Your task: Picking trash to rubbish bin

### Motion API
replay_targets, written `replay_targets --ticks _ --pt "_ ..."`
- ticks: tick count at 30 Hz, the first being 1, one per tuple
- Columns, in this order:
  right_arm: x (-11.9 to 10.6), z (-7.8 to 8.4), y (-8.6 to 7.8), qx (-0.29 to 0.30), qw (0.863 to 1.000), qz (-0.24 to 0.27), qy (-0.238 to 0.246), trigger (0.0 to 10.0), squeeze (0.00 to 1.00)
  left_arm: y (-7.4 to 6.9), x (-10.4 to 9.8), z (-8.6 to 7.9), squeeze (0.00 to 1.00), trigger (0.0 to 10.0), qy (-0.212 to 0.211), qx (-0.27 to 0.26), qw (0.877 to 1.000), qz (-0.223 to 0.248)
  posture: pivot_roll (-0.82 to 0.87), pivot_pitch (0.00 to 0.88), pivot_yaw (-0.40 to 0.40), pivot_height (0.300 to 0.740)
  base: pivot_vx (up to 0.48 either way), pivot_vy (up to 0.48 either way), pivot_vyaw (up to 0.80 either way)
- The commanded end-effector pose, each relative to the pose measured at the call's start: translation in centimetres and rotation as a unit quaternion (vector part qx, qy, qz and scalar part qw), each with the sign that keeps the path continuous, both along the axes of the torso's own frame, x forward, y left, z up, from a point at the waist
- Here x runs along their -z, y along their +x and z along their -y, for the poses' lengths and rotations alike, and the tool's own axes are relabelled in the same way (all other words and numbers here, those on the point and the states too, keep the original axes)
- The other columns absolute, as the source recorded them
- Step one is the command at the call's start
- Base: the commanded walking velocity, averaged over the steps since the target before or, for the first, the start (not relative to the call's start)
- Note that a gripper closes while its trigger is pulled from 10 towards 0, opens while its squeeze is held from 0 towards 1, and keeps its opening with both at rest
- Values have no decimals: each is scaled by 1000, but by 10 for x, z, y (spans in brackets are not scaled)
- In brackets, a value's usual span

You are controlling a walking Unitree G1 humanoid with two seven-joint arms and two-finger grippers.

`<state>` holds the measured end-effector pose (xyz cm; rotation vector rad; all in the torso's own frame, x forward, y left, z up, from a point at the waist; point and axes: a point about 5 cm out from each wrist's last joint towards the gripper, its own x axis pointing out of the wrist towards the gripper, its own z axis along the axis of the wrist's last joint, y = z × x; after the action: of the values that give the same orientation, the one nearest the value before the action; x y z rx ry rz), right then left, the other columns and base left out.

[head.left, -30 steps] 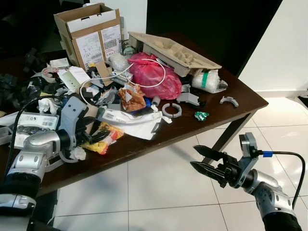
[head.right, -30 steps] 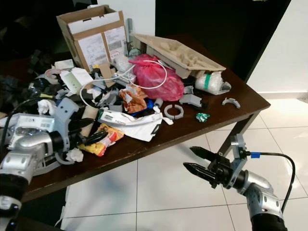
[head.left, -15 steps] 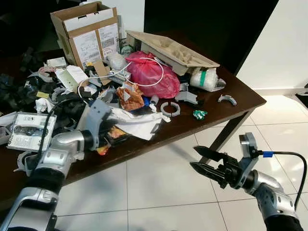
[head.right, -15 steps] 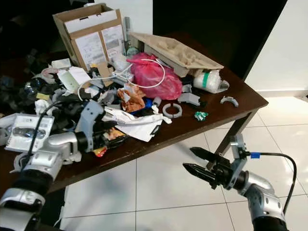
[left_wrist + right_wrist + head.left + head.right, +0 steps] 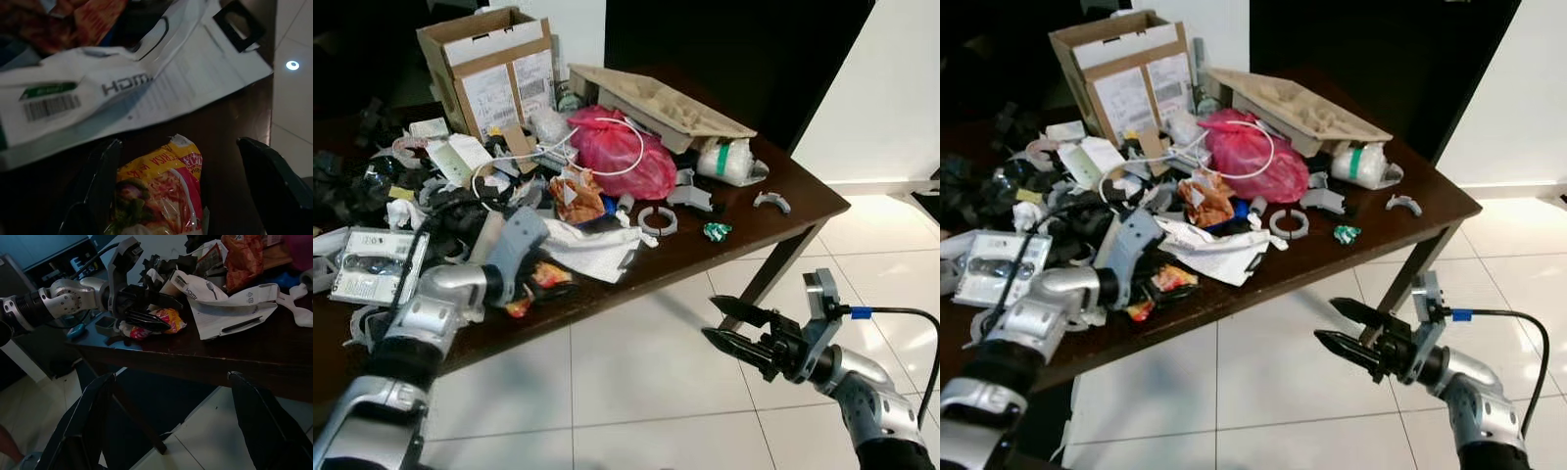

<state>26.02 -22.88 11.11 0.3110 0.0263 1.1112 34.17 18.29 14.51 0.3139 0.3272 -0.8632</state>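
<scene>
left gripper [image 5: 186,196] fingers apart round noodle pack [image 5: 159,196] on table [image 5: 783,211]; white bag [image 5: 117,93] reads "hdmi". right gripper [image 5: 729,331] apart over floor [image 5: 636,392].

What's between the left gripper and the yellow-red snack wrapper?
Nothing visible. The left gripper is open with the snack wrapper already lying between its fingers on the table. The white HDMI package lies beyond it.
</scene>
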Motion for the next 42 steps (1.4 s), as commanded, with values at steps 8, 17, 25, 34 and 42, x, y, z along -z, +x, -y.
replay_targets --ticks 8,17,25,34,42 --pt "0 1 -2 0 1000 -2 -5 10000 0 4 -8 -13 0 10000 59 -44 997 11 24 149 -43 740 0 0 0" --pt "0 2 -2 1 1000 -2 -4 10000 0 12 -34 -12 0 10000 48 -77 994 58 22 146 -42 740 0 0 0" --pt "0 2 -2 1 1000 -2 -11 10000 0 1 -36 4 0 10000 39 -55 997 21 26 145 -43 740 0 0 0" --pt "2 3 -2 1 1000 -6 -21 10000 0 -9 -19 1 0 10000 45 -96 994 -37 21 145 -43 740 0 0 0" --pt "1 4 -3 1 1000 -7 -22 10000 0 -16 -20 -12 0 10000 77 -124 988 -49 23 147 -47 740 0 0 0"
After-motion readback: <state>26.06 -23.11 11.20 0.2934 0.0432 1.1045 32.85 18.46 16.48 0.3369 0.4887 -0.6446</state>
